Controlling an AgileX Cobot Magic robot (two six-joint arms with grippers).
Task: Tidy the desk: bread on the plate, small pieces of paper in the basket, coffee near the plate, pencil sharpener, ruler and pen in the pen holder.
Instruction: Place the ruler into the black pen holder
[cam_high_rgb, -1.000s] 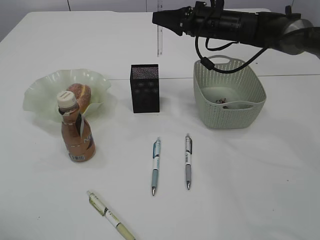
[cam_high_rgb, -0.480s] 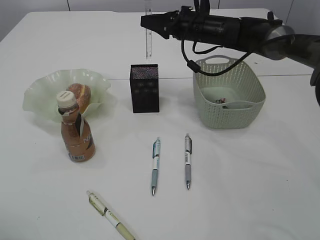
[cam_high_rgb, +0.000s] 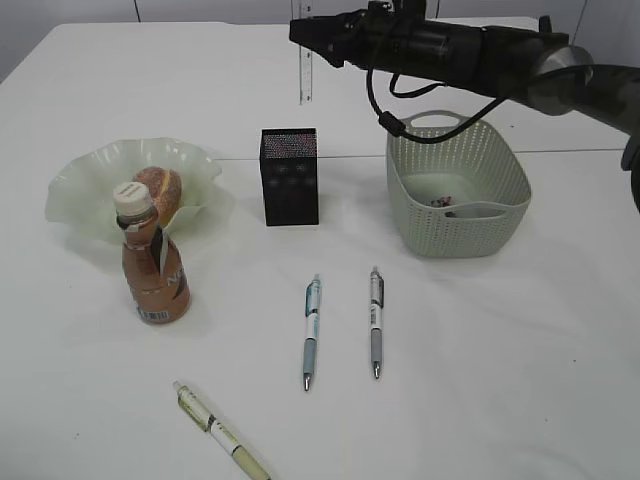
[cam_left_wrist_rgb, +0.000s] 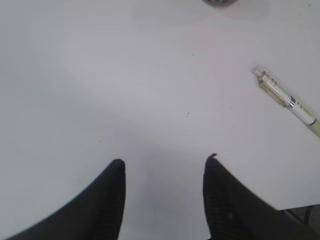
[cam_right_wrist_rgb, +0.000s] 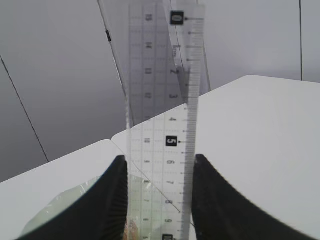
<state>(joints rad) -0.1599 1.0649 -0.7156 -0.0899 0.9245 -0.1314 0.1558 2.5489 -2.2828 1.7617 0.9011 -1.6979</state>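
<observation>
My right gripper (cam_high_rgb: 303, 28) is shut on a clear ruler (cam_high_rgb: 306, 72), which hangs upright above and behind the black mesh pen holder (cam_high_rgb: 290, 176). The ruler (cam_right_wrist_rgb: 165, 120) fills the space between the right jaws (cam_right_wrist_rgb: 159, 165). Bread (cam_high_rgb: 160, 190) lies on the pale green plate (cam_high_rgb: 85, 180). The coffee bottle (cam_high_rgb: 150, 270) stands in front of the plate. Two pens (cam_high_rgb: 312, 330) (cam_high_rgb: 376, 320) lie side by side mid-table, a third pen (cam_high_rgb: 220, 432) near the front edge, also in the left wrist view (cam_left_wrist_rgb: 287, 102). My left gripper (cam_left_wrist_rgb: 165, 165) is open and empty over bare table. No pencil sharpener shows.
A green woven basket (cam_high_rgb: 500, 185) at the right holds small paper scraps (cam_high_rgb: 440, 200). The white table has a seam line behind the pen holder. The table's front edge shows at the lower right of the left wrist view.
The right arm swung left with the ruler, then back slightly right. The ruler now hangs above the pen holder. Nothing else moved.
</observation>
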